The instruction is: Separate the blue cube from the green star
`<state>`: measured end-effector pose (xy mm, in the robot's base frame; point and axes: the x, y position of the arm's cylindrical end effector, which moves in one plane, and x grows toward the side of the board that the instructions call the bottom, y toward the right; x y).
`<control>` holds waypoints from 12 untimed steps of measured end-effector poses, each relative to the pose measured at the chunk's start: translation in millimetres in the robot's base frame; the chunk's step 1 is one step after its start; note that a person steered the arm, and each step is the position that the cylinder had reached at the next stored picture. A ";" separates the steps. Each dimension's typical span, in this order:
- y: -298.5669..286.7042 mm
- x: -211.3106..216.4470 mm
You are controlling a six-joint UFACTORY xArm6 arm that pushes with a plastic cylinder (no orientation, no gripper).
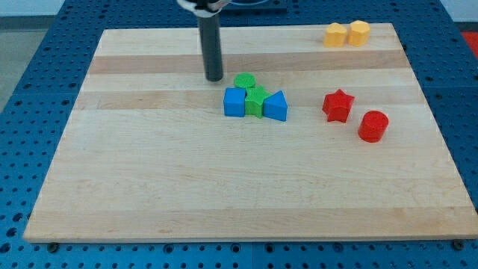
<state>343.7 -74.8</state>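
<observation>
- Nearest the camera lies only bare wood of the surface (224, 202); nothing stands on its lower half.
- Further up, near the middle, sits the cluster that matters: the blue cube (234, 102) touches the left side of the green star (256, 101), and a blue wedge-shaped block (275, 107) presses against the star's right side.
- Just behind the star, a second green block (244, 81), rounded as far as I can tell, touches the group.
- To the view's right, well apart from the cluster, are a red star (337, 105) and a red cylinder (373, 126).
- At the top right edge two yellow blocks (346, 33) sit side by side.
- I have no gripper that opens or closes; my tip (214, 78) holds nothing and rests just up and left of the blue cube, beside the second green block, touching neither as far as I can see.
- By my judgement the task is not yet done: cube and star are in contact, so the whole separating push is left.
- A push from the star side toward the view's left would probably free the cube.
</observation>
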 end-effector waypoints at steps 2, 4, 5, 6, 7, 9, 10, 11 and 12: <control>-22.6 61.8; 11.7 77.1; 27.3 71.7; 38.0 59.6; 54.8 48.0; 96.0 23.5; 117.1 22.2; 140.5 20.6; 168.6 16.4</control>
<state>360.1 93.8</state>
